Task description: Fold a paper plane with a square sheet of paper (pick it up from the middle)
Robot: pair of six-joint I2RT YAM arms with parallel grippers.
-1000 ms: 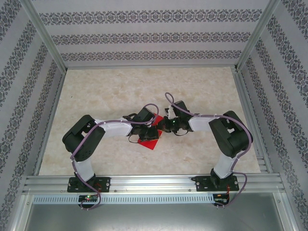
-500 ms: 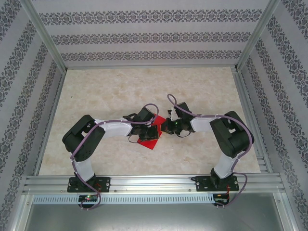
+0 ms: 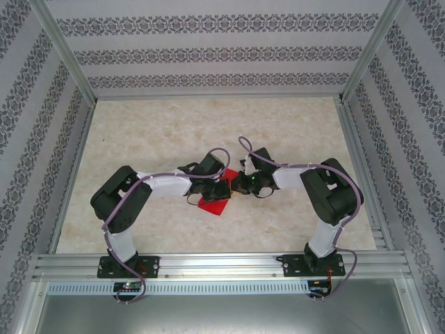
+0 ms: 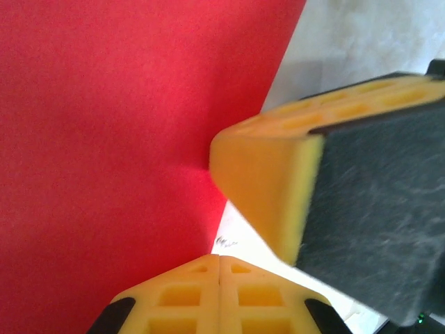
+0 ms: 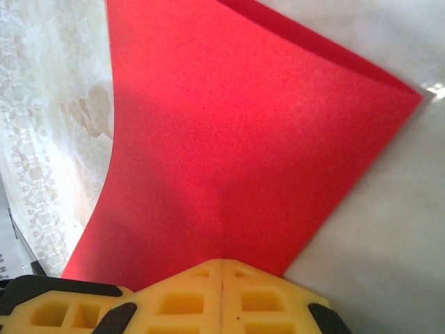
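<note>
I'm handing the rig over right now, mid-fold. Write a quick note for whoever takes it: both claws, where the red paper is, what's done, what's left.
Left claw: shut, with the edge of the red sheet running into its tips; it appears to pinch it.
Right claw: shut on the same sheet, close beside the left claw.
Sheet: mid-table, between the two arms, one side curving up off the surface.
Done: the sheet is gripped, and a folded layer seems to show along its far edge in the right wrist view.
Left: there is no pointed plane shape yet, so the remaining folds are to do.
</note>
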